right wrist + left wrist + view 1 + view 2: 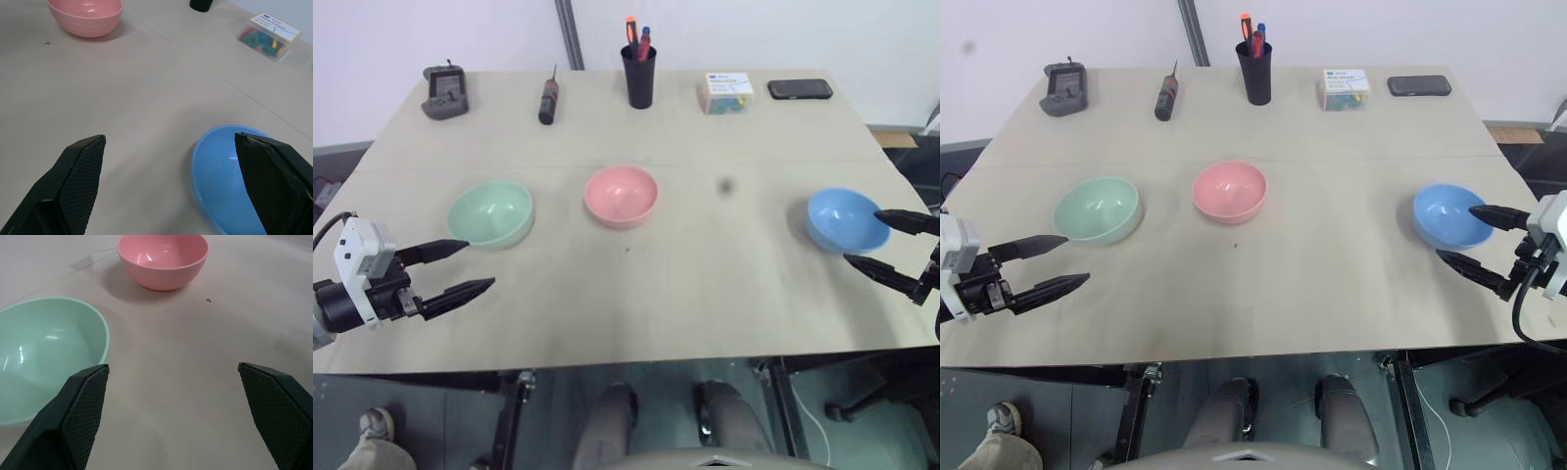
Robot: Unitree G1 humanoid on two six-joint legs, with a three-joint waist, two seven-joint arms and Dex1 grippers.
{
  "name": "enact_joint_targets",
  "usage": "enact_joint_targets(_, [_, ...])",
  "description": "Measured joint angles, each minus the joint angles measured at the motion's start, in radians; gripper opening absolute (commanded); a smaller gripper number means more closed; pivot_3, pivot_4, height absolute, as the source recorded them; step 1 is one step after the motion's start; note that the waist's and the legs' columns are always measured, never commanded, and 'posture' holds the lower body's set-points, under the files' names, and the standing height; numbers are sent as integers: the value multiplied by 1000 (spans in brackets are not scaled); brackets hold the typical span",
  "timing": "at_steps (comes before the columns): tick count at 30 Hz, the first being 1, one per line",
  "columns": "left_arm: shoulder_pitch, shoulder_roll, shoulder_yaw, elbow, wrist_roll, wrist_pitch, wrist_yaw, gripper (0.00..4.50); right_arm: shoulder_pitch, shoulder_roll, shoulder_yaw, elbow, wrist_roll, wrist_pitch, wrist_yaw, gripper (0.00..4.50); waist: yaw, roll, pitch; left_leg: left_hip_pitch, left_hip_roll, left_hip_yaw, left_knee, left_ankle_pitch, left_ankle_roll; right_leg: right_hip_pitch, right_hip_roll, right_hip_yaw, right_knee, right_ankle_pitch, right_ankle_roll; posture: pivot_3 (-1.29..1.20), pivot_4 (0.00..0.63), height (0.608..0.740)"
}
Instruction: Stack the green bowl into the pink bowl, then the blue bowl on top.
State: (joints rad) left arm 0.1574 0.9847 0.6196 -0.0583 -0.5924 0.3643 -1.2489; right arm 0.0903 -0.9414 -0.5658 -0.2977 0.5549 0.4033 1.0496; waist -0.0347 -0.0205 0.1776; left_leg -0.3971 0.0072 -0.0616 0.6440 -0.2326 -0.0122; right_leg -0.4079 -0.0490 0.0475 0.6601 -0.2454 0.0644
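Both wide open and empty: left gripper (pixel 468 266) by green bowl (pixel 490 213), right gripper (pixel 1463 236) by blue bowl (pixel 1447 215).

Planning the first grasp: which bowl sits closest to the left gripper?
The green bowl, leftmost of the three, just ahead of the open left gripper; pink and blue lie farther right.

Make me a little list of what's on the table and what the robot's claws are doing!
green bowl: by itself, on the robot's left, empty
pink bowl: by itself, in the middle, empty
blue bowl: by itself, on the robot's right, empty
left claw: open, beside the green bowl, holding nothing
right claw: open, one finger over the blue bowl's rim, holding nothing
stacking: not started
back of table: black pen cup, clear box, black phone
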Motion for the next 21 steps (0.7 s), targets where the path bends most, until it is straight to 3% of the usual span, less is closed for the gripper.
enact_joint_targets(13, [-102, -72, -64, -174, -85, 82, 99, 4500, -186, 50, 183, 79, -68, -95, -37, 4434, -5, 0, 0, 0, 0, 0, 1, 0, 0, 0, 0, 0, 1, 1, 1, 0, 150, 740])
enact_joint_targets(16, [-109, -104, -93, -218, -96, 79, 112, 4500, -314, 128, 314, 76, -73, -83, -55, 4434, -10, 0, 0, 1, 1, 2, 1, 0, 0, 0, 2, 3, 2, 2, 1, 0, 150, 740])
enact_joint_targets(17, [-103, -120, -107, -247, -98, 75, 120, 4500, -370, 165, 412, 75, -139, -90, -93, 4434, -8, 0, 0, 1, 1, 1, 1, 0, 0, 0, 2, 2, 2, 2, 0, 0, 150, 740])
enact_joint_targets(19, [-91, -127, -114, -255, -98, 72, 125, 4500, -402, 189, 471, 87, -188, -104, -113, 4434, -5, 0, 0, 0, 1, 0, 1, 0, 0, -1, 2, 2, 2, 2, 0, 0, 150, 740])
enact_joint_targets(21, [-65, -167, -125, -274, -96, 67, 148, 4500, -520, 291, 597, 157, -283, -152, -137, 4434, -12, 0, 0, 1, 1, 3, 1, 0, 0, -2, 2, 4, 2, 2, 0, 0, 150, 740])
